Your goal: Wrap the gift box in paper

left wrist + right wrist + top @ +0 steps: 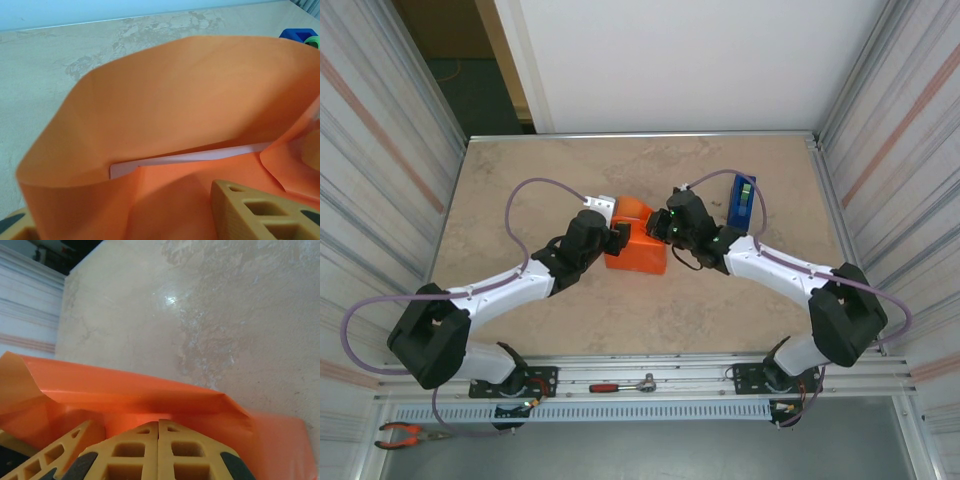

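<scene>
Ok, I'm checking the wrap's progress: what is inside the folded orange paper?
Inside the paper, a pale edge strip of the gift box shows. The rest of it is covered by the folded sheet.

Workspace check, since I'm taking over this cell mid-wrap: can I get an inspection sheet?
Surface: beige mottled table.
Job's things: orange paper folded up around the gift box, whose pale edge shows inside.
Clutter: blue tape dispenser on the table; ratchet and pliers by the arm bases.
Grippers: left gripper open, astride the paper; right gripper shut, tips at the paper.
Cables: purple cable looped along each arm.
Surroundings: ribbed side walls, white back panel.
</scene>
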